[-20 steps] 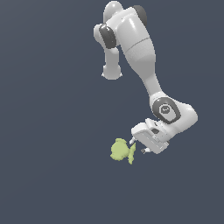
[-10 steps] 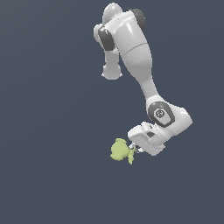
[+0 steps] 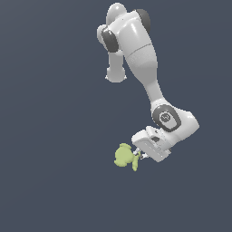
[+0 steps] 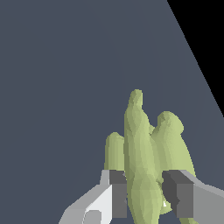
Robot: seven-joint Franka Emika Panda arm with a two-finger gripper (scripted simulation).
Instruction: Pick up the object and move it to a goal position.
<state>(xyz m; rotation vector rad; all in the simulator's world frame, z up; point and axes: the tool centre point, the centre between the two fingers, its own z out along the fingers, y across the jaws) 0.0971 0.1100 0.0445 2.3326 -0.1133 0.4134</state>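
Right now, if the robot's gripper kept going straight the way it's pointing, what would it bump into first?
The yellow-green fish-shaped object. It already sits between the gripper fingers, so pushing on would press it deeper; whether the pads touch it isn't clear.

Small changes only. Over the last sec the wrist w/ the pincer (image 3: 138, 155) dropped a bit lower and edged toward the exterior view's left, closing in on the yellow-green object (image 3: 124, 156). Forearm now sits slightly steeper. Fingers (image 4: 117, 194) now bracket the object's (image 4: 142, 175) flat tail on both sides; contact can't be confirmed. Object itself looks barely shifted, if at all. Upper arm links approx same pose.
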